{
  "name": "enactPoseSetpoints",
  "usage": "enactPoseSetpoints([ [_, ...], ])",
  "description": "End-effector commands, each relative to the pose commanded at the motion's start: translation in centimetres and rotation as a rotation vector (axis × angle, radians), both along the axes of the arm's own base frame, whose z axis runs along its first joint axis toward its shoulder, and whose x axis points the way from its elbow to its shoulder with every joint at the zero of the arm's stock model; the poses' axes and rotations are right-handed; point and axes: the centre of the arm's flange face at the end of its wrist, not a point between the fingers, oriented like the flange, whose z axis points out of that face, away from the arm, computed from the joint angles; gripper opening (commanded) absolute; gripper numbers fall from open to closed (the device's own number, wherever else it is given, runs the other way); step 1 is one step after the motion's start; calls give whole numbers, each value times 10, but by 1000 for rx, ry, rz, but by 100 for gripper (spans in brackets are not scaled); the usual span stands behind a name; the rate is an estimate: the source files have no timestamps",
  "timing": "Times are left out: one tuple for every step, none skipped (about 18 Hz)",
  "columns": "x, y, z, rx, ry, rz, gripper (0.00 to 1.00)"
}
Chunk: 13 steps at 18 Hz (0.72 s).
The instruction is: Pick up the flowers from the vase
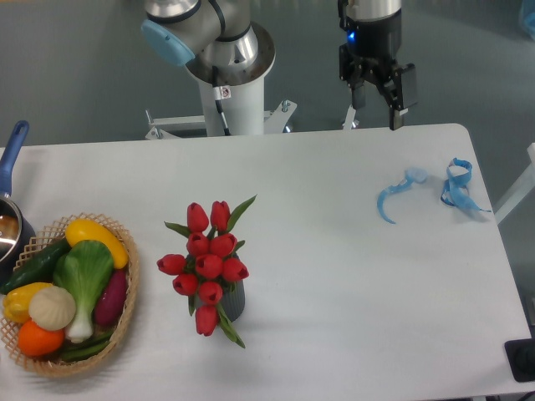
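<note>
Pan (10, 180): blue handle, at the worktop's left edge, farthest left of the claw.
Basket (125, 322): wicker, vegetables inside, far left of and nearer the camera than the claw.
Flowers (205, 261): red tulips standing in the vase (234, 302), well left of and nearer than the claw; buds fan leftward, stems hidden under them.
Claw (378, 96): fingers apart, holding nothing, hovering above the worktop's (334, 276) far edge.
Blue scraps (399, 194): two curled pieces, just nearer than the claw, to its right.
Step in hand, judged: approach. Best to descend over the bunch and close low on the gathered stems, not the buds, then lift straight up.
Room: bare worktop lies between claw and flowers; the basket stands clear of the vase.
</note>
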Motion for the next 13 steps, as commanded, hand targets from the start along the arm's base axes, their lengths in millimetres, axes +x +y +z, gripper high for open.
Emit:
enactPoseSetpoints([
  [0,0,0,0,0,0,100],
  [0,0,1,0,1,0,100],
  [0,1,1,6,0,-3,100],
  [0,2,0,13,-6,-5,100],
  [0,2,0,21,-10,-9,100],
  [0,3,-1,31,-15,-11,100],
  [0,5,-2,48,-25,-8,100],
  [0,7,-4,83,-49,11,100],
  [1,11,-6,140,-88,40,100],
  [3,13,-10,202,-134,72,100],
  [5,17,-11,246,-169,100,100],
  [7,20,-10,272,-193,129,100],
  [9,22,-11,287,-216,167,100],
])
